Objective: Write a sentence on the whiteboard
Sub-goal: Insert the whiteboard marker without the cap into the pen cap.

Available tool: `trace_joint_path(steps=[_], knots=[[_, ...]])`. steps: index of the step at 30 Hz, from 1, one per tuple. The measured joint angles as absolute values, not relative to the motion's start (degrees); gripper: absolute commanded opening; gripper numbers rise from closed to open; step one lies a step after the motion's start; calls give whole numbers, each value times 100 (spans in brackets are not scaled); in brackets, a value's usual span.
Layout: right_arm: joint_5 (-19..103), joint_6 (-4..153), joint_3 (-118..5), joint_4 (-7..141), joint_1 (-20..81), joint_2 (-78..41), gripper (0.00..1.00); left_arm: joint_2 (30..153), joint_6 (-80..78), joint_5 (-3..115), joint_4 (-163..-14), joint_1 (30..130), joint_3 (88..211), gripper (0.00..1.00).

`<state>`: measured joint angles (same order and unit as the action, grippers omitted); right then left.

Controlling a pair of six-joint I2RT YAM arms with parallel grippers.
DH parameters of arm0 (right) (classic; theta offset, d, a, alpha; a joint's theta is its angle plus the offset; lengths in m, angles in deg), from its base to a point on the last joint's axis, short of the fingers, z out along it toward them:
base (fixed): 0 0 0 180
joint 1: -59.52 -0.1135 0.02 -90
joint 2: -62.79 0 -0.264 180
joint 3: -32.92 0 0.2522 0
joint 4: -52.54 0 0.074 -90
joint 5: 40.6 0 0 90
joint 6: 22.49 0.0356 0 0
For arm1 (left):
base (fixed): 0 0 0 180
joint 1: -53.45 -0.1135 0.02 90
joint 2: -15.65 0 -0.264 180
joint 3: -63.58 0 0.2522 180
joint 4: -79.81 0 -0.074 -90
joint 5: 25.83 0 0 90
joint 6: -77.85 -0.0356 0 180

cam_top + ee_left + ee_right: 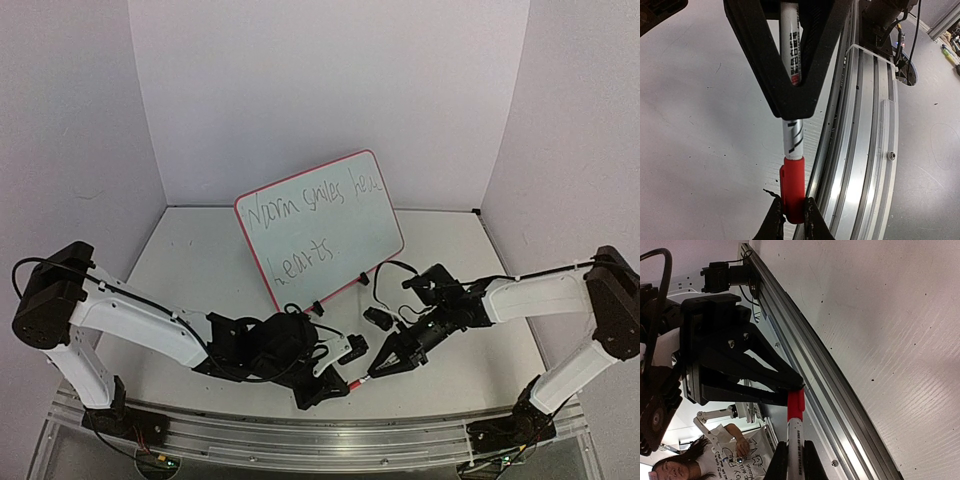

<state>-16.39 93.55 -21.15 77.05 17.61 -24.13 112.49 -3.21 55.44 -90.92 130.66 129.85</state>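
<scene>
L pincer (791,217) clamped on red plastic cap (792,182) of marker (792,135); R pincer (794,460) clamped on its round white barrel (795,432). Glossy rect. whiteboard (375,235), pink-red rim, stands tilted at bench (190,270) centre-back, w/ thin scrawled sentence (310,205).

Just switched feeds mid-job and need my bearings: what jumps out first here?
The whiteboard stands propped toward the back of the table, a two-line handwritten sentence across it. At the near edge, one marker is held from both ends: the left end effector pinches its red cap while the right end effector grips the white barrel.
</scene>
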Motion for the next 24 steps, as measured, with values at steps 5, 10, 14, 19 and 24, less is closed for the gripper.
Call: trace_joint_path(steps=[5, 10, 14, 19, 24], knots=[[-1614, 9358, -2141, 7704, 1735, -2450, 0, 11249, -319, 5564, -9076, 13066, 12985, 0], [-1562, 9364, -2150, 7694, 1715, -2471, 0, 11249, -326, 5573, -9066, 13066, 12992, 0], [-1557, 9368, -2170, 7671, 1686, -2529, 0, 11251, -328, 5575, -8989, 13064, 13016, 0], [-1530, 9371, -2172, 7654, 1667, -2550, 0, 11299, -339, 5555, -8885, 13053, 13092, 0], [-1451, 9414, -2172, 7634, 1664, -2553, 0, 11356, -361, 5527, -8883, 13023, 13123, 0]])
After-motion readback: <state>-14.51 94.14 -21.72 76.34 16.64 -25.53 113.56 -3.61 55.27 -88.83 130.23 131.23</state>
